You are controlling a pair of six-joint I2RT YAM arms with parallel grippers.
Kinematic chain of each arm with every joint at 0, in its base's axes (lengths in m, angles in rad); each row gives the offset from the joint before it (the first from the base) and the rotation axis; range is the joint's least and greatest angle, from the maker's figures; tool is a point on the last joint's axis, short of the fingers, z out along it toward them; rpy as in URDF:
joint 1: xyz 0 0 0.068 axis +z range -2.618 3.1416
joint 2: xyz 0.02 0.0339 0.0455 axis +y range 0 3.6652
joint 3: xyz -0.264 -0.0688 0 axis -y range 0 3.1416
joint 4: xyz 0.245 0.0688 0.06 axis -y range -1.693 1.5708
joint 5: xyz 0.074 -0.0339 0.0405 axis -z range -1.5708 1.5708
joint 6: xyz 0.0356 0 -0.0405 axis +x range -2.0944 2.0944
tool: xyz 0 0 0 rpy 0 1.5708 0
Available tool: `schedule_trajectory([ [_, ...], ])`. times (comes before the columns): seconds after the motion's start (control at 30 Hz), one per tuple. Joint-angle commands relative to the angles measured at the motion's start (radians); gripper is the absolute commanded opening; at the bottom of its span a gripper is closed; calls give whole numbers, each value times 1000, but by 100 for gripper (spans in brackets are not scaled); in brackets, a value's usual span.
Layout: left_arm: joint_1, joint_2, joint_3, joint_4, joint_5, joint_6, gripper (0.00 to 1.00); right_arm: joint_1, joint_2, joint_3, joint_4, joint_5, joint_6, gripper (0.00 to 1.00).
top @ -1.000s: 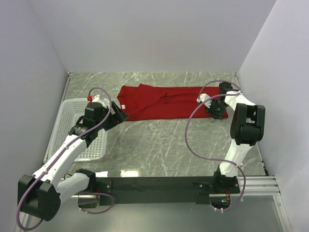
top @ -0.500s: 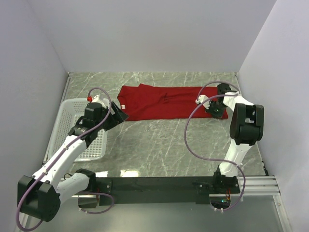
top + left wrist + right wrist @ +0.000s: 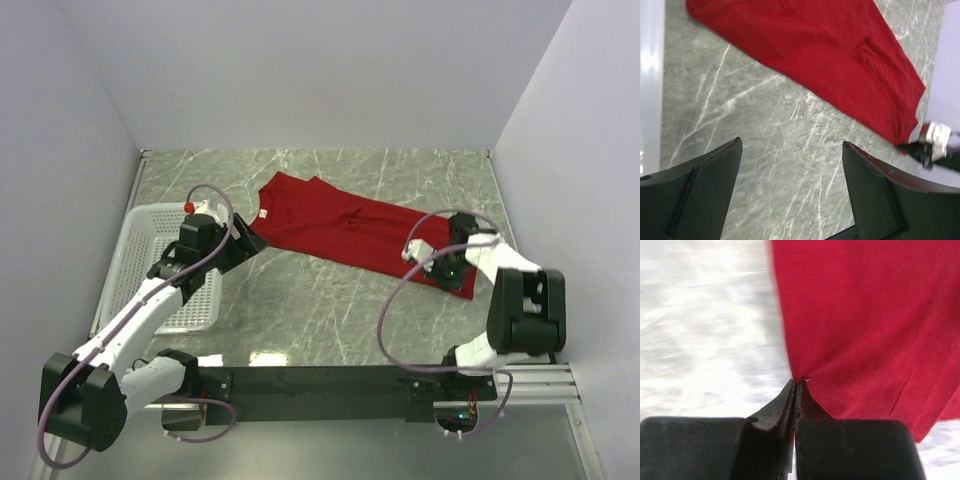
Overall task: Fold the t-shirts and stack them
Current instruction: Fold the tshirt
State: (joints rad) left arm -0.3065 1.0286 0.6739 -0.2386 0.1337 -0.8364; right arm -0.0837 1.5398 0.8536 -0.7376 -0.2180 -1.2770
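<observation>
Right pincer [image 3: 796, 382] is clenched on an edge of the t-shirt [image 3: 335, 222], which trails away from it flat across the table [image 3: 330, 310] toward the left pincer [image 3: 792, 145], spread wide and empty. The bite looks thin, perhaps only the hem; a pull could slip it free.

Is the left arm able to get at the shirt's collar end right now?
Probably yes: the left gripper is open beside the t-shirt's collar end, with only bare table between them.
</observation>
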Motion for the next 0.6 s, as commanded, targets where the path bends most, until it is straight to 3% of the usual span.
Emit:
schedule_trajectory([
  [0.0,0,34,-13,82,43,-27,86,79,-171,-102,-129,-34,53,0],
  [0.23,-2,126,3,147,83,-49,85,384,-392,-240,-155,-46,379,0],
  [0.43,-2,204,24,167,109,-61,85,550,-327,-154,-204,-136,557,0],
  [0.57,-2,238,39,171,115,-70,85,731,-287,-88,-183,-132,616,0],
])
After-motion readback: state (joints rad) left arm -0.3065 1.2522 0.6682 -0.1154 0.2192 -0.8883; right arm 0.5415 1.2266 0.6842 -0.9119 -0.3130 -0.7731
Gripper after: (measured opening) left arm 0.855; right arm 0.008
